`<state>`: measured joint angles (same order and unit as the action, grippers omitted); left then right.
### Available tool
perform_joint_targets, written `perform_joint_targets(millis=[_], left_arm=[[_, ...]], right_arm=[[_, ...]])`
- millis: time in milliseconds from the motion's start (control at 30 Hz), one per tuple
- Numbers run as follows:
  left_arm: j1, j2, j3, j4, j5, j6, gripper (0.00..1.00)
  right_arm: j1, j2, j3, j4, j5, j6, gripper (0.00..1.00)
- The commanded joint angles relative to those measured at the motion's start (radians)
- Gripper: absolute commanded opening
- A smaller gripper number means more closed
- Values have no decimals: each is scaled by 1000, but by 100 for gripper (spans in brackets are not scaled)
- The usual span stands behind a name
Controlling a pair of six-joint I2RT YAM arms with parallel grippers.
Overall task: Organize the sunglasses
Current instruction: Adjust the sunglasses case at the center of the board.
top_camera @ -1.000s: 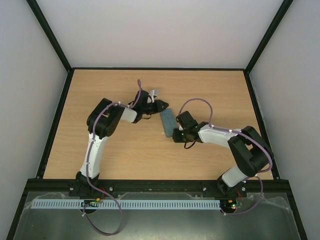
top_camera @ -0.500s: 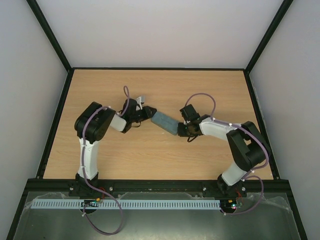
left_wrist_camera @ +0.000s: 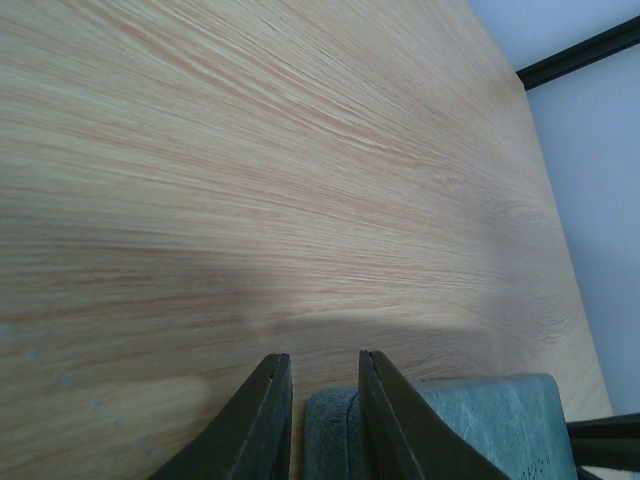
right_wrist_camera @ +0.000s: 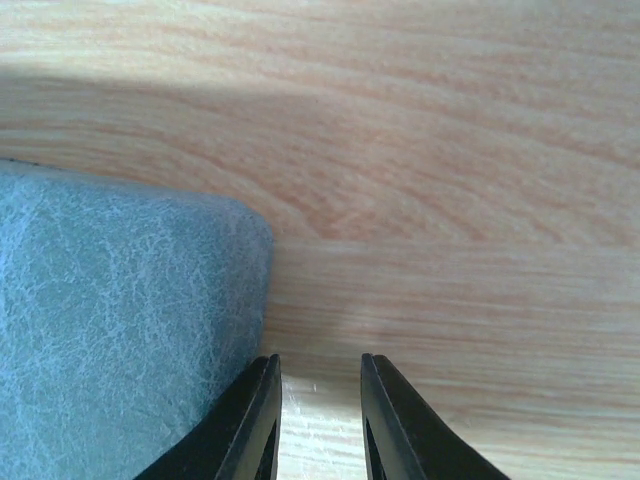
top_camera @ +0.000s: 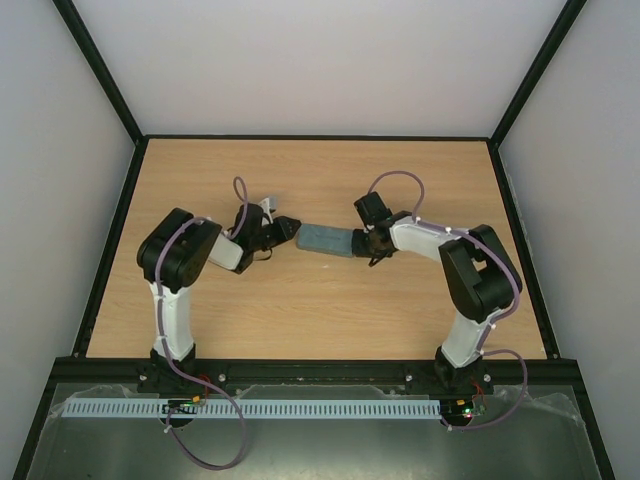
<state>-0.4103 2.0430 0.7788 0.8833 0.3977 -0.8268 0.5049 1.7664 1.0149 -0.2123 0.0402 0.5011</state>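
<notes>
A closed blue-grey case (top_camera: 326, 239) lies flat on the wooden desk (top_camera: 320, 320), about midway between the left and right edges and slightly nearer the far edge, its long side running left to right.

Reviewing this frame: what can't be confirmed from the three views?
- Sunglasses: not visible in any view; the closed case may hold them, but its inside is hidden.
- Left gripper: the wrist view's bottom edge cuts off the case end, so contact is unclear.
- Right gripper: nothing shows between its fingers; from the top its tips are too small and dark to judge contact with the case.
- Case latch: not discernible.
</notes>
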Motion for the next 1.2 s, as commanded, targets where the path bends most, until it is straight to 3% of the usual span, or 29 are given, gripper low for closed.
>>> perform_joint_targets(millis=[0, 400, 700, 800, 867, 900, 933, 1000, 1033, 1167], left_arm=[[-28, -27, -58, -31, 80, 23, 22], [-20, -70, -109, -27, 63, 17, 23], [42, -233, -141, -116, 21, 30, 41], [64, -308, -149, -155, 20, 38, 43], [78, -366, -156, -210, 0, 52, 49], [84, -403, -162, -236, -13, 63, 53], [91, -437, -167, -270, -33, 73, 62], [105, -525, -172, -353, -80, 98, 95], [115, -567, -173, -393, -104, 109, 99], [153, -759, -175, -566, -237, 195, 99]], right_arm=[[18, 29, 77, 80, -71, -10, 25], [18, 51, 98, 85, -99, -13, 26], [0, -124, 25, 20, 9, -38, 30], [-11, -191, 5, -8, 47, -51, 33], [-37, -235, -21, -17, 64, -58, 41], [-54, -258, -40, -13, 64, -61, 49], [-80, -278, -57, -9, 64, -60, 64], [-130, -322, -90, 14, 71, -47, 92], [-148, -345, -107, 34, 84, -46, 100], [-190, -450, -186, 129, 213, -41, 99]])
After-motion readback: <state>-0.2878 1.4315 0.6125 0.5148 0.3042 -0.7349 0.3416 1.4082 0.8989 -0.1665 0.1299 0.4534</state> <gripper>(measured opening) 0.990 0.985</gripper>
